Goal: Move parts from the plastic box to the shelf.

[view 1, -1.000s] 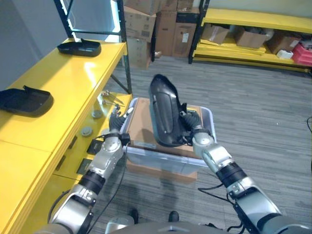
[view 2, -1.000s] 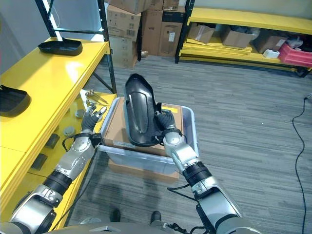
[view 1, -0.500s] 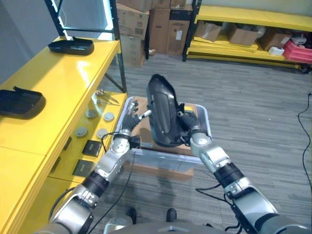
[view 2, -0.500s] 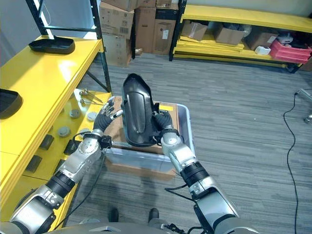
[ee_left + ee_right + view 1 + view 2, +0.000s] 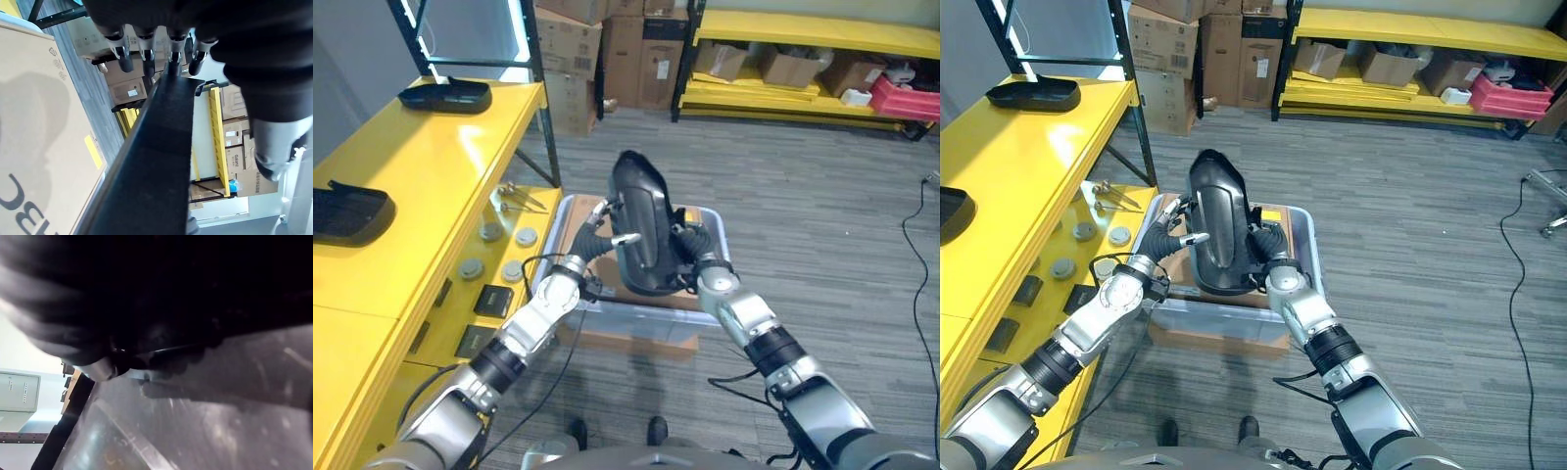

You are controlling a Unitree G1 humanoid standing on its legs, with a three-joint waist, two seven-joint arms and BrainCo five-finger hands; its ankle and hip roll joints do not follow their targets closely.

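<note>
We are standing beside the yellow shelf (image 5: 431,166), where two black parts (image 5: 445,95) are already lying. The clear plastic box (image 5: 636,318) is sitting on a cardboard box before us. Above it we are holding one black part (image 5: 639,223) upright. Our right hand (image 5: 690,257) is gripping its lower right edge. Our left hand (image 5: 594,235), which was apart a second ago, is now touching the part's left edge with fingers (image 5: 146,49) nearly straight. We judge only the right hand is holding the part.
</note>
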